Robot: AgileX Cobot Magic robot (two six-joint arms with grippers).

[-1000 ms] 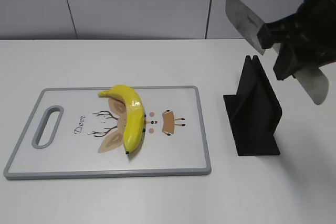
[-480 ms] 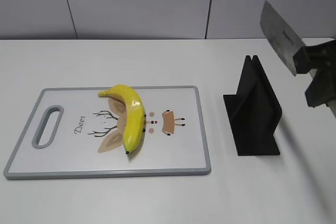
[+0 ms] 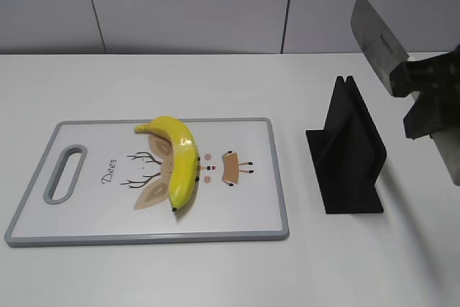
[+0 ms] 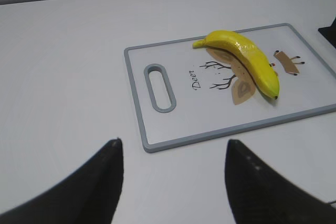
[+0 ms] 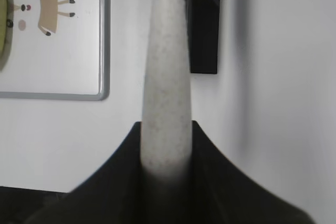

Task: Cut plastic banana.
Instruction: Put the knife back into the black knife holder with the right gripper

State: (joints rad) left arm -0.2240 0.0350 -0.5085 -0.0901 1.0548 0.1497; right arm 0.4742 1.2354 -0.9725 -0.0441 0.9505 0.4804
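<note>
— While the right gripper [image 3: 424, 95] clamps one knife [image 3: 377, 34], where is the banana [image 3: 178, 159]?
— Well left of the blade, on one cutting board [image 3: 93, 221], left of one black stand [image 3: 348, 156]. Left gripper [image 4: 173, 174]: spread apart.

setting: robot test bench or lab, staged as a mock kitchen station. evidence: plain white table [image 3: 215, 278] backed by bare grey wall panels [image 3: 187, 5] with dark seams; no household furnishings in view. props: white cutting board [image 3: 244, 221] with grey rim and printed deer cartoon, a glossy toy plastic banana [image 3: 181, 159] lying on it, a black knife stand [image 3: 348, 152] beside it, a cleaver [image 3: 377, 41] clamped in a black robot gripper [image 3: 431, 98].
</note>
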